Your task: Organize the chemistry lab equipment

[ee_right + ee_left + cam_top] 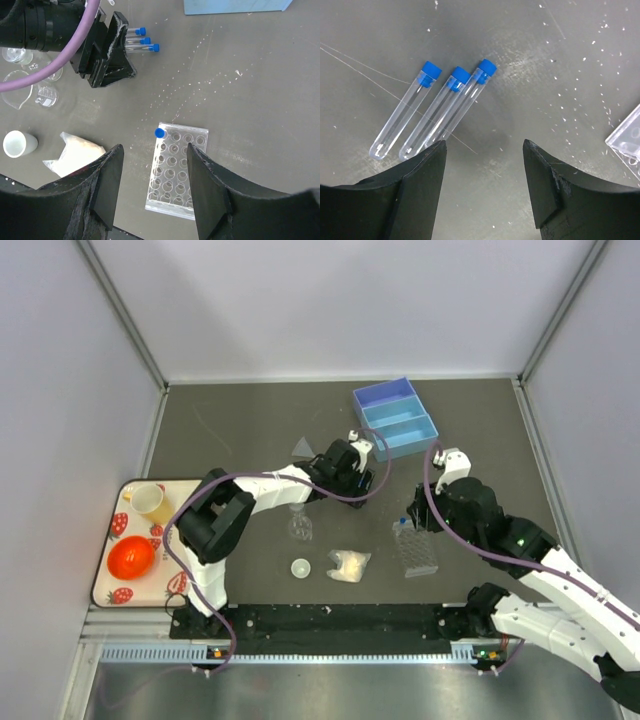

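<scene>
Jaws of the left gripper point(484, 150) stand well apart and empty; its wrist view gives the close look at three blue-capped tubes point(437, 112) lying side by side on the table point(555, 115) just ahead of it. Right wrist view adds the right gripper point(155, 155), likewise parted and holding nothing, above the clear rack point(177, 172), with one capped tube point(159, 133) upright in a corner hole and the packet point(75, 152) and white dish point(19, 144) off to one side. Top view alone takes in the strawberry tray point(108, 585) at far left, carrying a yellow cup point(150, 500) and an orange bowl point(131, 558).

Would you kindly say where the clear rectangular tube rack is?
Top view: the clear tube rack lies right of centre, just right of the pale yellowish packet.
</scene>
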`<state>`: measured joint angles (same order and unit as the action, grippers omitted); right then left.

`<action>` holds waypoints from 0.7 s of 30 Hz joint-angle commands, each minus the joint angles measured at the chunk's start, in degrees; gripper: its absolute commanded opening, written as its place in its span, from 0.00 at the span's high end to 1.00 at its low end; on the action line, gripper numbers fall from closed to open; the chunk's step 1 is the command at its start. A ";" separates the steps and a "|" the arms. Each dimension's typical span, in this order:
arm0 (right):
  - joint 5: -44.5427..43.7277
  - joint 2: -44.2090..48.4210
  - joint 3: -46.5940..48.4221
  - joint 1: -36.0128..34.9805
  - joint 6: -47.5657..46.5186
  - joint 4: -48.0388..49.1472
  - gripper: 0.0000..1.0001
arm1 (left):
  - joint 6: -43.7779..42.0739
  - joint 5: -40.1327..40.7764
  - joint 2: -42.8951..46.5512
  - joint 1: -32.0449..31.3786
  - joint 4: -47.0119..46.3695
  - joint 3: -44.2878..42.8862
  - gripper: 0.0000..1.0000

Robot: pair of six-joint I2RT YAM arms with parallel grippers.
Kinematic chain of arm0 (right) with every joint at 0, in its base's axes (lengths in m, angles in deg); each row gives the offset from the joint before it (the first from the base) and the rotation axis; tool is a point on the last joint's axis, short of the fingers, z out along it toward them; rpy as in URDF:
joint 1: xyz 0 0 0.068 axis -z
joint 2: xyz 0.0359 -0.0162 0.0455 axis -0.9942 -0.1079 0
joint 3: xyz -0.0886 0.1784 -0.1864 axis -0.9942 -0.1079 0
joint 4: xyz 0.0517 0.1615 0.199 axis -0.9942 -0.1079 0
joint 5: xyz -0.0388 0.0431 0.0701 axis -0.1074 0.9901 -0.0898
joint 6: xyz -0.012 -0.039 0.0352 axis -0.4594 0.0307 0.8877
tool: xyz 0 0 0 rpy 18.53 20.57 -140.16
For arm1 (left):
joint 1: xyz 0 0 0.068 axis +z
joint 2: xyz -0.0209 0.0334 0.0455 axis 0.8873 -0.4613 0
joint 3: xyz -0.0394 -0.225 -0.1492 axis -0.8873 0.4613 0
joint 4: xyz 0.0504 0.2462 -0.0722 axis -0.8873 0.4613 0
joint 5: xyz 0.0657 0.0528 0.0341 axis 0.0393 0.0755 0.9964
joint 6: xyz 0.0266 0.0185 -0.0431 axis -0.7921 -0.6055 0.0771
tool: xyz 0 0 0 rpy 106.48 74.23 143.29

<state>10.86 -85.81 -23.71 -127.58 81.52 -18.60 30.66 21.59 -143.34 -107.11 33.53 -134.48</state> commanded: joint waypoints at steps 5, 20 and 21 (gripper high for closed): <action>0.80 0.81 1.86 -0.70 -0.85 0.60 0.46 | -0.51 -1.19 -0.50 1.42 -1.86 -2.84 0.32; 1.42 0.81 1.68 -0.70 -1.11 0.87 0.46 | -0.78 -1.72 -1.55 1.60 -1.15 -4.60 0.33; 1.42 0.81 1.68 -0.62 -1.02 0.87 0.46 | -0.77 -1.72 -1.64 1.60 -1.07 -4.69 0.33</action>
<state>11.87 -85.81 -23.71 -127.58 81.32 -18.60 30.57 20.69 -143.99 -105.73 33.64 -136.56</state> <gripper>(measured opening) 0.538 0.676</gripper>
